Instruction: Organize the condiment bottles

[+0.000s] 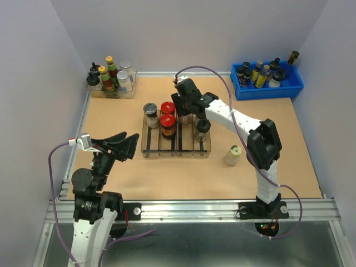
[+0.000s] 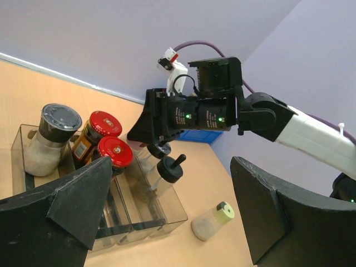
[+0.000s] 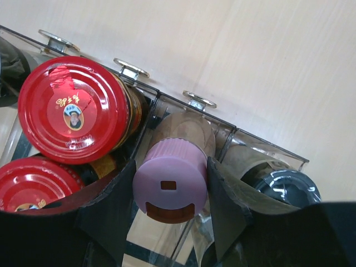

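Presently the bench [image 1: 289, 167] carries a clear divided rack [image 1: 183, 153] at its middle and a blue bin [image 1: 295, 89] at the far right corner.

The left tool [image 1: 129, 146] hangs spread and empty, well to the left of the rack. The right tool [image 1: 187, 113] is pressed onto the pink-capped jar [image 3: 169, 181], one finger on each side of the cap. It holds the jar upright at the rack's third channel from the left. We cannot tell whether the base is seated.

Handling, in our judgement:
- The jars are small, stiff and light.
- Their smooth clear walls are likely slippery, and they may crack if dropped.
- The ribbed cap, or the neck just under it, is the sounder hold.
- A squeeze across a flip lid risks popping it.

Location of the other jars:
- Two red-lidded jars [image 3: 72, 108] stand in line in the channel to the left of the pink one.
- The grey-lidded jar [image 1: 151, 113] occupies the leftmost channel.
- A black knob-capped jar [image 1: 203, 129] sits in the rightmost channel.
- The pale-yellow-capped jar [image 1: 233, 156] stands upright on the bench to the right of the rack, apart from it and not yet filed.

Appearance: the pink cap is matt lilac, with a small square recess and a curved thumb notch on top. The jar below it holds brownish contents.
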`<state>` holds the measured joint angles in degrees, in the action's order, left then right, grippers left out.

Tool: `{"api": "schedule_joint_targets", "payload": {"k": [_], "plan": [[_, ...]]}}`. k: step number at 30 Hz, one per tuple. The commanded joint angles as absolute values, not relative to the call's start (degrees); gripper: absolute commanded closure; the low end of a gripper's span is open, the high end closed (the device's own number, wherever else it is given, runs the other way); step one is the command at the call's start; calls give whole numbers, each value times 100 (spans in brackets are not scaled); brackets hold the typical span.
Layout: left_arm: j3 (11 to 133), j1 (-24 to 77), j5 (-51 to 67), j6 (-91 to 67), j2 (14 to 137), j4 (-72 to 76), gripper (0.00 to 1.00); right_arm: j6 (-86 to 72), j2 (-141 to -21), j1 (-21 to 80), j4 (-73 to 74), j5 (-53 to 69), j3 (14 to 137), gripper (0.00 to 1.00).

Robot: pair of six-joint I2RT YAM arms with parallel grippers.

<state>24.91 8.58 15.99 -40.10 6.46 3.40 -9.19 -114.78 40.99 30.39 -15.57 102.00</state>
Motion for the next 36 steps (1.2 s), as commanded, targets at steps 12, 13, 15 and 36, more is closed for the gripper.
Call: {"api": "schedule_joint_targets", "payload": {"k": [12, 13, 15, 36], "plan": [[2795, 861, 1564, -3806, 571, 422, 1, -1195, -11725, 4122, 2856, -1485, 10477, 63], [2804, 861, 1564, -3814, 580, 422, 1, -1204, -11725, 4122, 2856, -1485, 10468, 52], [2804, 861, 1564, -3814, 589, 422, 1, -1204, -11716, 4113, 2874, -1494, 10468, 39], [2777, 861, 1608, -3920, 624, 510, 1, -1116, -9389, 4078, 2918, -2152, 9916, 10]]}}
